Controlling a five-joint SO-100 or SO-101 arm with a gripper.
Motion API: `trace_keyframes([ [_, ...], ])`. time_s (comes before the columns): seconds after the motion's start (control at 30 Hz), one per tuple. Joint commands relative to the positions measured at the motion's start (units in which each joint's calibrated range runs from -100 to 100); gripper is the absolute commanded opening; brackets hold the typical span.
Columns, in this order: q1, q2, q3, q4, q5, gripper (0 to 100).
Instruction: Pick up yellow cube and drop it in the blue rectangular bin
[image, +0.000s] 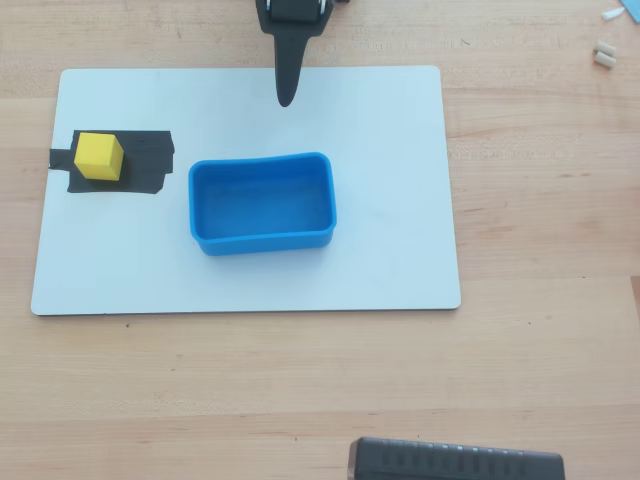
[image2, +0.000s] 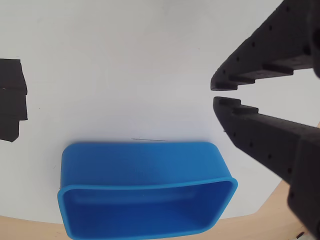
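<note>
The yellow cube sits on a black tape patch at the left of the white board, in the overhead view only. The blue rectangular bin stands empty near the board's middle, and the wrist view shows its outer wall low in the frame. My gripper hangs over the board's far edge, behind the bin and well to the right of the cube. In the wrist view its black fingers come in from the right with tips almost touching and nothing between them. The cube is out of the wrist view.
A white board lies on the wooden table and carries the bin and tape. A dark ribbed object sits at the table's near edge. Small pale bits lie at the top right. The tape's edge shows at the wrist view's left.
</note>
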Motion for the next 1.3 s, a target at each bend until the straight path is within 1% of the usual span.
trace_keyframes([
  [0.0, -0.6, -1.08, -0.28, 0.34, 0.2, 0],
  [0.7, -1.46, -1.08, -0.28, 0.34, 0.63, 0],
  [0.8, -1.63, -0.43, -3.91, 1.17, 1.22, 0],
  [0.93, -0.86, 10.35, -11.73, -0.9, 1.81, 0],
  [1.03, 0.17, 18.99, -19.91, -0.4, 1.81, 0],
  [1.13, 4.29, 33.85, -31.82, 0.34, 2.34, 0],
  [1.27, 10.47, 47.04, -43.64, 0.51, 5.13, 0],
])
